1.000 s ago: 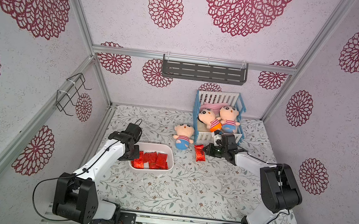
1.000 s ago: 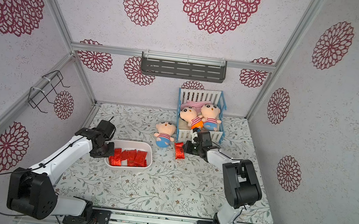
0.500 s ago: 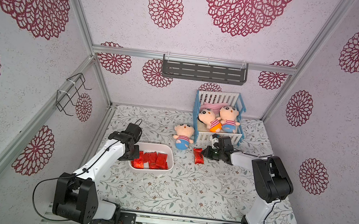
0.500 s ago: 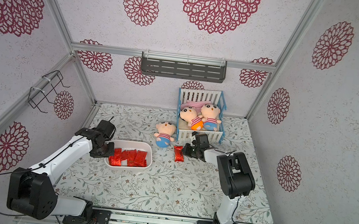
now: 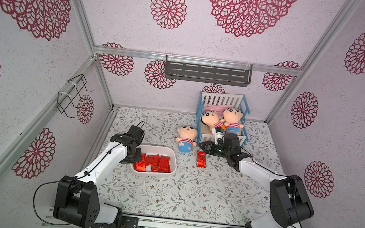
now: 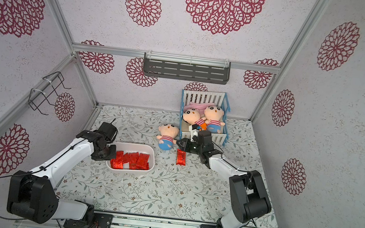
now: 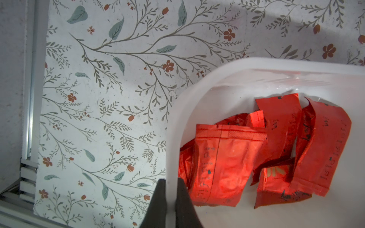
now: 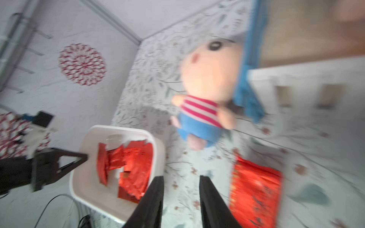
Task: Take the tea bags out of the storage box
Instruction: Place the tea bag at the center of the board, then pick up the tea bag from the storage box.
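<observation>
Here, on the left of the desk point(image 5: 191, 190), we see the left pincer point(image 7: 170, 182) clamped tight on the rim of the storage box point(image 5: 156, 147), with one finger outside the wall and one inside. The white tub holds a loose heap of red foil tea bags point(image 5: 155, 163) that overlap one another. In the left wrist view they sit right beside the inner finger, and we cannot tell whether they touch it.

To the right, a plush doll point(image 5: 185, 138) lies face up on the desk, apart from the box. Next comes a loose tea bag point(image 5: 201, 159), flat on the desk and well outside the tub. The right pincer point(image 5: 205, 146) hangs just beside its far end, jaws parted and nothing between them. In the blurred right wrist view the sachet lies off to one side of the fingers point(image 8: 158, 189).

Farther right and back, the blue-and-white crib point(image 5: 224, 98) holds two more dolls point(image 5: 231, 117) and a pink pillow point(image 5: 215, 107).

A second ago the right pincer was down at that sachet with its jaws together. Now it has opened and the sachet lies free. The left pincer and the box have not shifted.
</observation>
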